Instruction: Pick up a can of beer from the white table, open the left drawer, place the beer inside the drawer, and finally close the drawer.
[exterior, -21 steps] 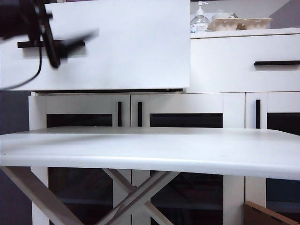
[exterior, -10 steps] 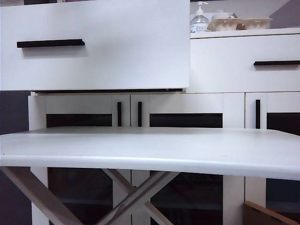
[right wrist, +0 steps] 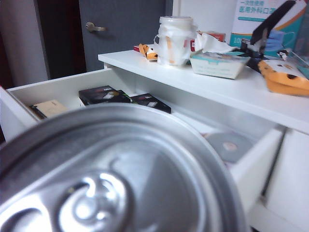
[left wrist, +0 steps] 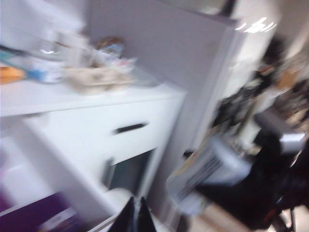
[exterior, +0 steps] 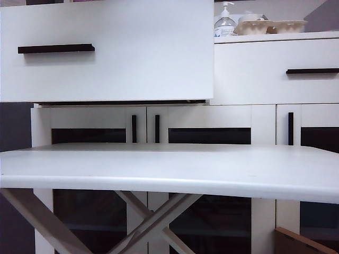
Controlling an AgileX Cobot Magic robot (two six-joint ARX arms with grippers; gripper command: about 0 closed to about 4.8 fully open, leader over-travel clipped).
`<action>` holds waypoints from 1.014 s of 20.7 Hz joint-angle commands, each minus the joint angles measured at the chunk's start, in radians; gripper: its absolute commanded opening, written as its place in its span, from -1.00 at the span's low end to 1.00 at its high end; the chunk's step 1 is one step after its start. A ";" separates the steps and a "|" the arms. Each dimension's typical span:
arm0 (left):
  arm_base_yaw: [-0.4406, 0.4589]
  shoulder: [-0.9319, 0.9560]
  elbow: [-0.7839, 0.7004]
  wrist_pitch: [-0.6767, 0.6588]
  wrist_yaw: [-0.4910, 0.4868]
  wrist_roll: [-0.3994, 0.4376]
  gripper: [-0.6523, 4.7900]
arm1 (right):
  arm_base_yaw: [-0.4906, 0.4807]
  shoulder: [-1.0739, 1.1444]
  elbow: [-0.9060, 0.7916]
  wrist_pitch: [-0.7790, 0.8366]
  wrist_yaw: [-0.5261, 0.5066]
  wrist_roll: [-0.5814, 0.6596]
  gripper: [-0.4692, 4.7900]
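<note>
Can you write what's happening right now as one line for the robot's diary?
drawer: open | can: in right claw, by drawer | left claw: shut, empty | table: bare

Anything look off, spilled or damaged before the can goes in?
Nothing stands out. The left drawer is pulled open, with flat boxes lying inside. The can of beer fills the right wrist view, lid unopened and undented, near the open drawer. The left gripper is shut, empty; its view is blurred.
</note>
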 commanded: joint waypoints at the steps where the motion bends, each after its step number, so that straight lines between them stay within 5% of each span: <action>1: 0.000 0.043 0.114 -0.106 -0.011 0.051 -0.78 | 0.002 0.067 0.095 0.044 -0.025 0.002 -0.62; 4: -0.001 0.075 0.169 -0.157 -0.036 0.077 -0.78 | 0.002 0.138 0.163 0.070 -0.042 0.001 -0.62; 8: -0.002 0.090 0.180 -0.245 -0.161 0.216 -0.78 | 0.002 0.238 0.257 0.082 -0.031 0.006 -0.62; 15: -0.010 0.175 0.356 -0.436 -0.186 0.344 -0.78 | 0.002 0.400 0.418 0.082 -0.033 0.020 -0.62; 21: -0.077 0.254 0.412 -0.505 -0.201 0.372 -0.78 | 0.005 0.539 0.561 0.083 -0.039 0.024 -0.62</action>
